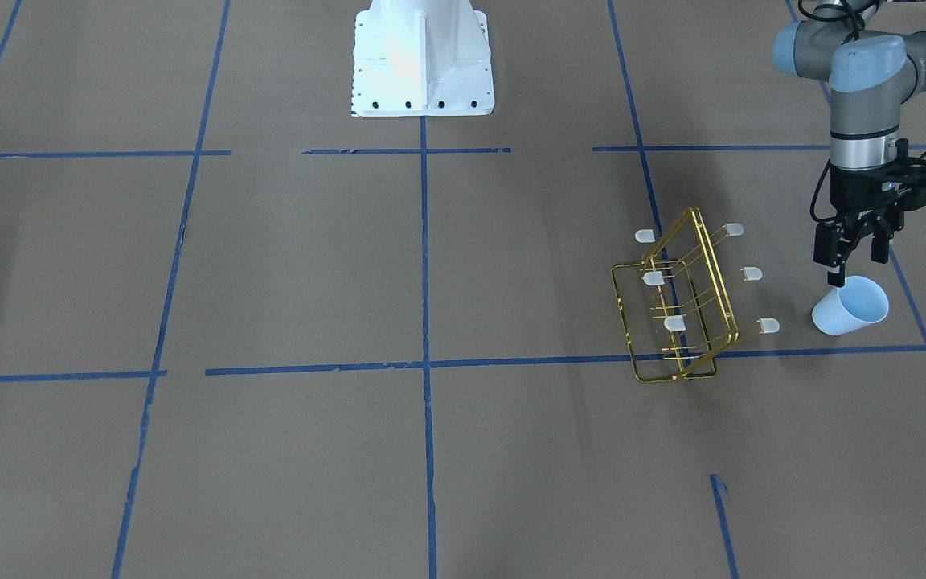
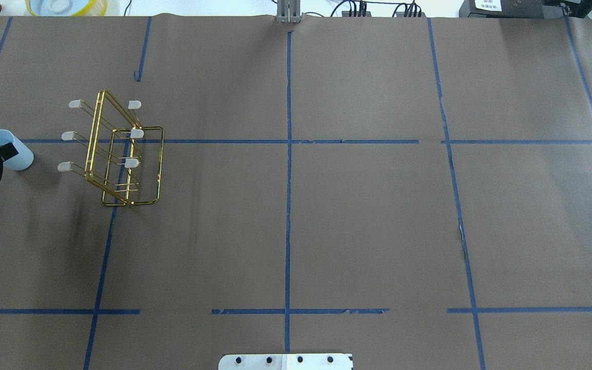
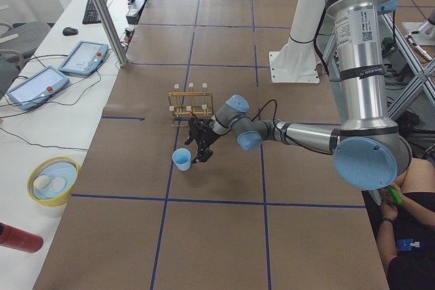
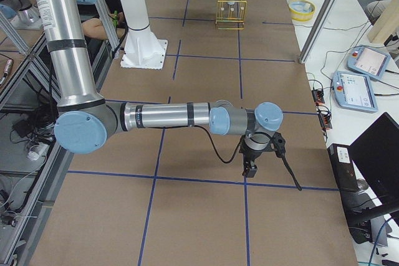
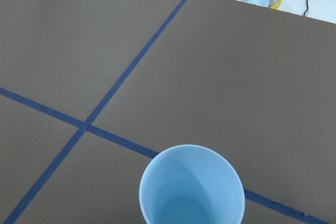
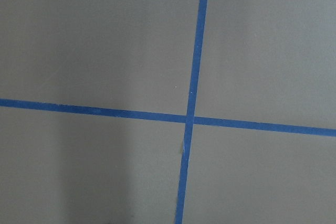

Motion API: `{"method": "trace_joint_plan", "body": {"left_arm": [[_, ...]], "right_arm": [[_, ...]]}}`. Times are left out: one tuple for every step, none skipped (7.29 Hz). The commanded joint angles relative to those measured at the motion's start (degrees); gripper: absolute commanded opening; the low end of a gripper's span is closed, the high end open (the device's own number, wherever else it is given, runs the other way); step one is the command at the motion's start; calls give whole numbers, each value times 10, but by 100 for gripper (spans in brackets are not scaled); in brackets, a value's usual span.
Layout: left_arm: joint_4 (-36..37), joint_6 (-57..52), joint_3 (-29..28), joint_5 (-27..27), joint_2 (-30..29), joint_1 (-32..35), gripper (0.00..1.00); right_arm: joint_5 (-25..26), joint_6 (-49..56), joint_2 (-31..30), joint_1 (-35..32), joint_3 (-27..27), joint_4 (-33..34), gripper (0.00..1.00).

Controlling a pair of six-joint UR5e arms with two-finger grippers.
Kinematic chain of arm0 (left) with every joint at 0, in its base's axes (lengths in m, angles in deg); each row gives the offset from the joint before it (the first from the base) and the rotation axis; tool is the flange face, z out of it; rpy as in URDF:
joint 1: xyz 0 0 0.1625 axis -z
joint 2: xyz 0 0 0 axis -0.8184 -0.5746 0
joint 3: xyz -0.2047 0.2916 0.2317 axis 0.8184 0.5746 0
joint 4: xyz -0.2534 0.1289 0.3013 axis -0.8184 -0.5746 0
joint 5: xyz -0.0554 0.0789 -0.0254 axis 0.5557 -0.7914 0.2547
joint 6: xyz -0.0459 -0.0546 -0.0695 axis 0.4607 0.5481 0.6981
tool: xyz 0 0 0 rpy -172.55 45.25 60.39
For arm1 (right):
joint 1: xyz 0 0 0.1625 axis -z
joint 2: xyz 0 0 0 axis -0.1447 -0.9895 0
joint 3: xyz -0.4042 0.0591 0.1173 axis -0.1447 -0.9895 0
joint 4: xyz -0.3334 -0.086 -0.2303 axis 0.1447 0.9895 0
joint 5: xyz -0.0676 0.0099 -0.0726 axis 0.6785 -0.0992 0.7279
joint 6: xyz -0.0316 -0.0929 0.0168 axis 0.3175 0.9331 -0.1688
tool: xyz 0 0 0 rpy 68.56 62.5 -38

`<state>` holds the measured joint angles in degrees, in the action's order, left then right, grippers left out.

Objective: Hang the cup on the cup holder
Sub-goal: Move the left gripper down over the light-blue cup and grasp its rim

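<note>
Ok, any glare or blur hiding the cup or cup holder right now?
Front-facing view: glare bleaches the robot base, but the cup and cup holder are sharp. Overhead view: even light, only faint shadows. Left wrist view: cup crisp, cropped at the bottom edge.

no text, label or number can be read.

Silver arm tubes, pale-blue joint caps, black left claw, white base.
</note>
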<state>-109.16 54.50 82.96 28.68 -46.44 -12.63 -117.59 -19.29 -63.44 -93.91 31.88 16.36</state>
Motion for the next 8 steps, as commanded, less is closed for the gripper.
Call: {"method": "trace_joint_plan", "body": {"left_arm": [[0, 12, -28, -40, -26, -19, 100], [0, 13, -37, -48, -34, -22, 100], [0, 14, -52, -81, -39, -23, 100], [0, 14, -71, -102, -47, -25, 100], [0, 33, -86, -111, -56, -25, 100], [1, 39, -89, -113, -61, -33, 100], [3, 47, -92, -128, -67, -37, 100], [3, 51, -104, -134, -76, -40, 100]], "right_arm": [[0, 0, 0, 0, 0, -1, 100], [0, 0, 0, 0, 0, 0, 100], [0, 0, 0, 1, 0, -1, 100], [0, 0, 0, 0, 0, 0, 100], [0, 0, 0, 1, 0, -1, 100], [0, 0, 0, 0, 0, 0, 100], [0, 0, 0, 0, 0, -1, 100], [0, 0, 0, 1, 0, -1, 100]]}}
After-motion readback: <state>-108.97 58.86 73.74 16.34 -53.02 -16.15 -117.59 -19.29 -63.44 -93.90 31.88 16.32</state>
